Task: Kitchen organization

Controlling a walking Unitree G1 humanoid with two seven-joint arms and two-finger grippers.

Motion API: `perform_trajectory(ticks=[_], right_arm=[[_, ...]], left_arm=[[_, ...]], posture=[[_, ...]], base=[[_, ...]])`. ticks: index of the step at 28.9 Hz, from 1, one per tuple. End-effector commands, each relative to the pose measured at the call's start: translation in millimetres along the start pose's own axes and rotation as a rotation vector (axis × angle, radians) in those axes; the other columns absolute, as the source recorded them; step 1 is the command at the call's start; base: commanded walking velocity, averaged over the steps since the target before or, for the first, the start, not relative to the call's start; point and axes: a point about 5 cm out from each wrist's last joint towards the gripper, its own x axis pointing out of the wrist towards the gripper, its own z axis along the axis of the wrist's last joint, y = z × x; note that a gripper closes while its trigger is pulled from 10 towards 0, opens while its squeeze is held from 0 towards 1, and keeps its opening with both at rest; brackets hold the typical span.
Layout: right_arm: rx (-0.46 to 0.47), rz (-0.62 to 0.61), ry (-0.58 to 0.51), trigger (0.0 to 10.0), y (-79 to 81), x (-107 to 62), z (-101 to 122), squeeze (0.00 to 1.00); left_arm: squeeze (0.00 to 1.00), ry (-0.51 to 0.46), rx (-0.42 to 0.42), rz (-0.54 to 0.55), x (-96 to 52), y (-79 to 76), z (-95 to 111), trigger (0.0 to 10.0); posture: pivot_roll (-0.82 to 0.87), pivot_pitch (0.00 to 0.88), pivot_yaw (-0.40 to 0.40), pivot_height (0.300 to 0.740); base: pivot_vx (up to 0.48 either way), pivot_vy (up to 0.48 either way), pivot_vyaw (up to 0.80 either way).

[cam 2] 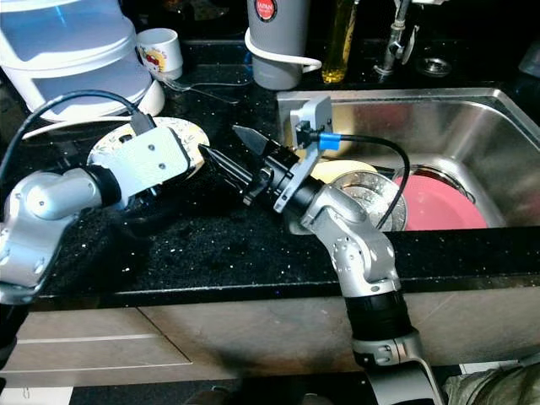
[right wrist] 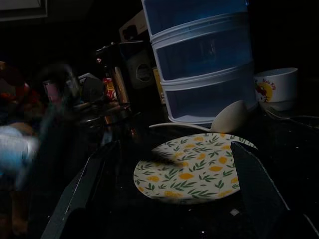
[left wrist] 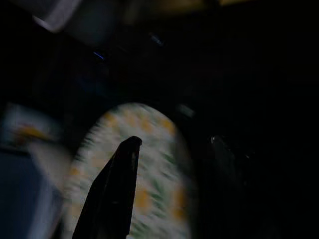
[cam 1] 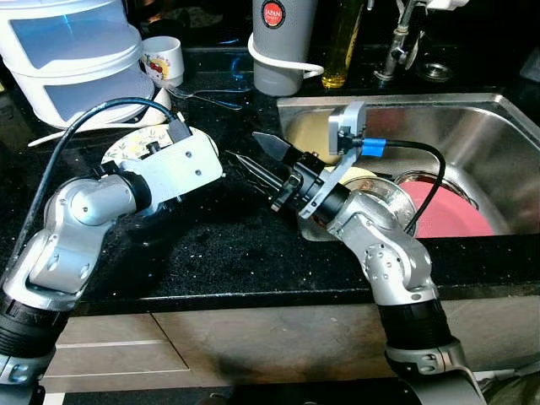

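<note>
Right, head views first. The patterned plate (cam 2: 181, 133) lies flat on the black counter (cam 1: 236, 253), well away from the sink (cam 1: 472, 126) on the far side of both arms. The left gripper (left wrist: 164, 169) is over the plate, its wrist block hiding most of it; the right gripper (cam 1: 257, 156) sits between plate and sink, fingers spread wide, tips aimed at the plate, nothing held. In the sink: a red plate (cam 1: 451, 215) and a steel dish (cam 1: 388, 192). Behind the plate are a stacked white container (cam 1: 72, 51), a small cup (cam 1: 162, 59) and a grey jug (cam 1: 278, 42).

Left wrist view: dark and blurred. One black finger (left wrist: 112, 194) overlaps the plate; the other is barely made out, so I can't tell the finger gap.

Right wrist view: the plate lies dead ahead between the two spread fingers (right wrist: 256, 179), still clear of both, with a white spoon (right wrist: 227, 118) just beyond its far rim.

My read: the left arm is nearer, already above it. The plate is round, so no long axis, and flat, so the rim edge facing the sink looks like the only pinch point for the right.
</note>
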Motion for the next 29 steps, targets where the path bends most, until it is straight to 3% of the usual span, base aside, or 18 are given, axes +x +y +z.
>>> perform_trajectory(ticks=[1,9,19,29], right_arm=[[-0.014,-0.002,-0.011,10.0,0.7,0.5,3,0.0],[-0.014,-0.004,-0.012,10.0,0.6,0.5,3,0.0],[-0.01,-0.012,-0.011,10.0,0.1,-1.3,3,0.0],[-0.011,-0.018,-0.011,10.0,-0.4,-2.2,3,0.0]], left_arm=[[0.0,0.039,-0.004,-0.051,-1.5,-6.1,-3,10.0],[0.0,0.126,0.015,-0.1,-4.4,-8.2,-9,10.0],[0.0,0.244,0.06,0.027,-17.1,14.0,-22,10.0],[0.0,0.361,0.067,0.063,-26.4,20.8,-44,10.0]], posture=[[0.08,0.046,-0.035,0.732],[0.08,0.049,-0.031,0.732],[0.08,0.057,-0.03,0.732],[0.07,0.06,-0.03,0.732]], base=[[0.0,0.0,0.0],[0.0,0.0,0.0],[0.0,0.0,0.0],[0.0,0.0,0.0]])
